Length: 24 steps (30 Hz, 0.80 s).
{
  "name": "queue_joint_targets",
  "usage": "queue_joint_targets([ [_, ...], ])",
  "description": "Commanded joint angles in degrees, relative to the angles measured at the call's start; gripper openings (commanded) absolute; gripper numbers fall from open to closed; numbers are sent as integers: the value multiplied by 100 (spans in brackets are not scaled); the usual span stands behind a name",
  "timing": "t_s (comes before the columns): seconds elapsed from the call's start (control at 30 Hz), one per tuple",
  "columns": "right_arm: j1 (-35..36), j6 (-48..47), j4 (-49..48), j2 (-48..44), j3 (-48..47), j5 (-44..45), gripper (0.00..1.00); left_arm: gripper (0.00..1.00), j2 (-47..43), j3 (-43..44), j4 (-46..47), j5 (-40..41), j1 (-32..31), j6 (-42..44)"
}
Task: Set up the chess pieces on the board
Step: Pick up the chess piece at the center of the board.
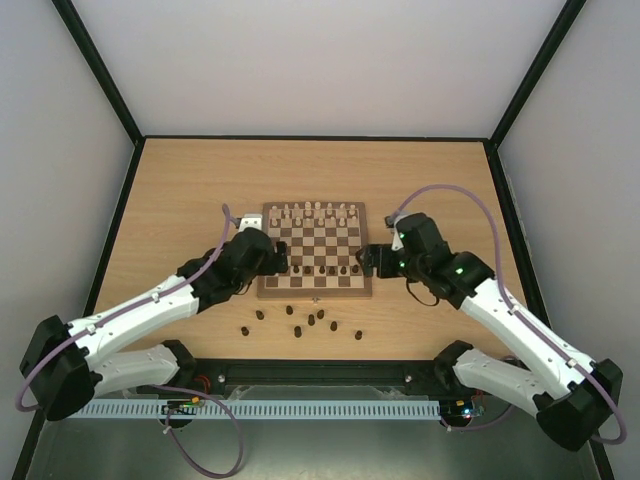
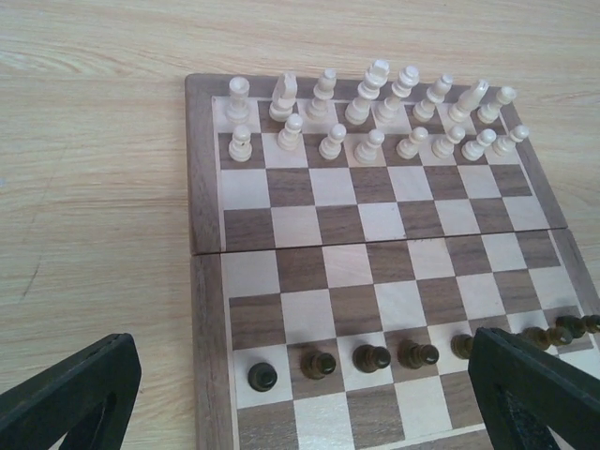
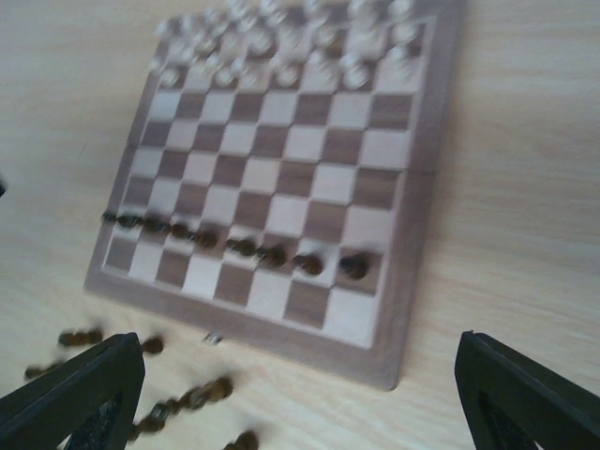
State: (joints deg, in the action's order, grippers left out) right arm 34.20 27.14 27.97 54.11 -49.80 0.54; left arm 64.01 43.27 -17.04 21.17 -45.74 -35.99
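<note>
On the desk (image 1: 180,200) just near of the board (image 1: 315,292), loose chess pieces (image 1: 311,321) sit scattered, likely light, hard and tippy, best pinched low around the stem by the left end effector (image 1: 283,262) or right end effector (image 1: 366,260), both spread wide and empty.

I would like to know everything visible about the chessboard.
The board is square, wood-looking, with dark brown and cream squares and a mid-brown border. A seam crosses its middle. It lies flat on the table. Cream pieces fill its two far rows; dark pieces stand in one near row.
</note>
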Motion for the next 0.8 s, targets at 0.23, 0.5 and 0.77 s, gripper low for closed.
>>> queue_joint_targets([
  [0.23, 2382, 1594, 610, 354, 445, 1244, 87, 99, -423, -675, 782, -320, -13, 153],
  [0.5, 3574, 2932, 1002, 1279, 668, 2013, 79, 99, -639, -1044, 1053, -651, -14, 188],
  [0.77, 3892, 3466, 630, 1535, 1118, 1856, 63, 99, -1095, -1212, 1069, -718, -14, 162],
])
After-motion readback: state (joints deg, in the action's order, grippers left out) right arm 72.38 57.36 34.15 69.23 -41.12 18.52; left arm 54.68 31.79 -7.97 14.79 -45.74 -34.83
